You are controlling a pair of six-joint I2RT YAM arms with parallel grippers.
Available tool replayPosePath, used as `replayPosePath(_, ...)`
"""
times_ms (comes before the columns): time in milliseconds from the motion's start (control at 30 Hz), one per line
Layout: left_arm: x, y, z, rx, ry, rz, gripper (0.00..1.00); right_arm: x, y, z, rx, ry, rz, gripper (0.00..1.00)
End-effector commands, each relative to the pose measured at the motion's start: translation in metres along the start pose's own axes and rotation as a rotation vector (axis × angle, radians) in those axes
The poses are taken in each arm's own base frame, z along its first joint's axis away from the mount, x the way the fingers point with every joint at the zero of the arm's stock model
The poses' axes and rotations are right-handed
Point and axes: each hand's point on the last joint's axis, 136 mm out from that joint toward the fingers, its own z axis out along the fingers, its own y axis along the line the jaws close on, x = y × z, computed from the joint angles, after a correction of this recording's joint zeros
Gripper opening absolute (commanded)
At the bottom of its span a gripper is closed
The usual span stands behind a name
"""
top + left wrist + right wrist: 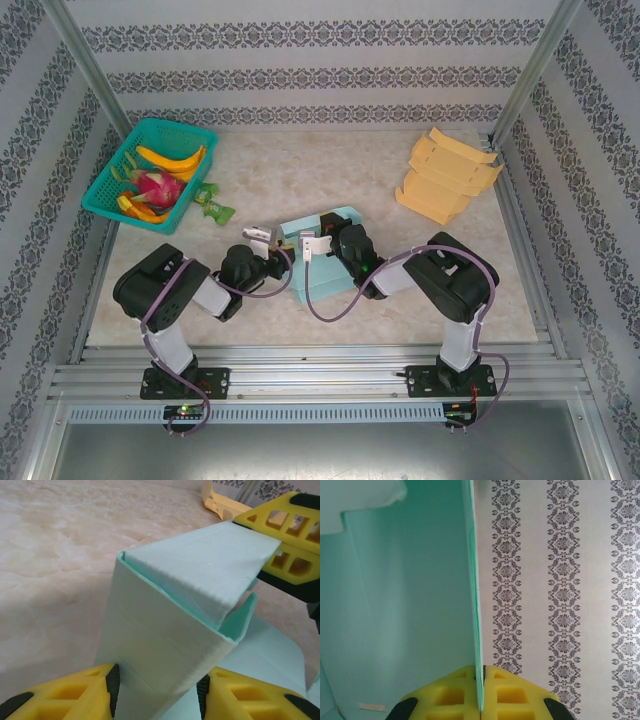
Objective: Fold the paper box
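Observation:
The teal paper box (pixel 325 268) stands half folded at the table's middle, between the two arms. In the left wrist view one doubled side wall of the paper box (pixel 165 630) rises between my left gripper (pixel 155 695), whose pads stand part open. The left gripper (pixel 266 242) comes at the box from the left. My right gripper (pixel 481 680) is shut on a thin upright panel (pixel 410 605) seen edge-on. It also shows as the right gripper (pixel 270 542) pinching the top flap's far end, and as the right gripper (pixel 314 245) above the box.
A teal basket (pixel 100 195) with bananas and a dragon fruit sits at the back left, with a green packet (pixel 213 206) beside it. A stack of yellow flat boxes (pixel 447 175) lies at the back right. Patterned walls (pixel 560 600) ring the table.

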Motion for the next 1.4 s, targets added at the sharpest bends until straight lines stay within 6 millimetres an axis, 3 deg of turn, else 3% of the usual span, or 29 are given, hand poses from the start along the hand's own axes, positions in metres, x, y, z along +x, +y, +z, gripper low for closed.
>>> replayPosePath(0, -0.026, -0.008, 0.01, -0.003, -0.095, 0.033, 0.47, -0.02, 0.026, -0.007, -0.085, -0.079, 0.034, 0.0)
replayPosePath(400, -0.018, -0.008, 0.028, -0.066, -0.116, 0.092, 0.48, -0.018, 0.031, -0.006, -0.095, -0.072, 0.052, 0.0)
replayPosePath(633, -0.021, 0.005, 0.03, -0.159, -0.14, 0.098, 0.47, -0.016, 0.031, -0.005, -0.094, -0.066, 0.073, 0.0)
replayPosePath(800, -0.023, 0.027, 0.021, -0.298, -0.163, 0.103, 0.46, -0.013, 0.032, -0.005, -0.092, -0.059, 0.097, 0.0)
replayPosePath(1033, -0.022, 0.035, 0.019, -0.351, -0.158, 0.128, 0.4, -0.009, 0.034, -0.002, -0.092, -0.053, 0.114, 0.0)
replayPosePath(1233, -0.024, 0.034, 0.02, -0.413, -0.159, 0.185, 0.28, -0.007, 0.035, -0.002, -0.092, -0.046, 0.125, 0.0)
replayPosePath(1367, -0.026, 0.05, 0.014, -0.585, -0.161, 0.183, 0.14, -0.006, 0.034, -0.002, -0.088, -0.037, 0.132, 0.0)
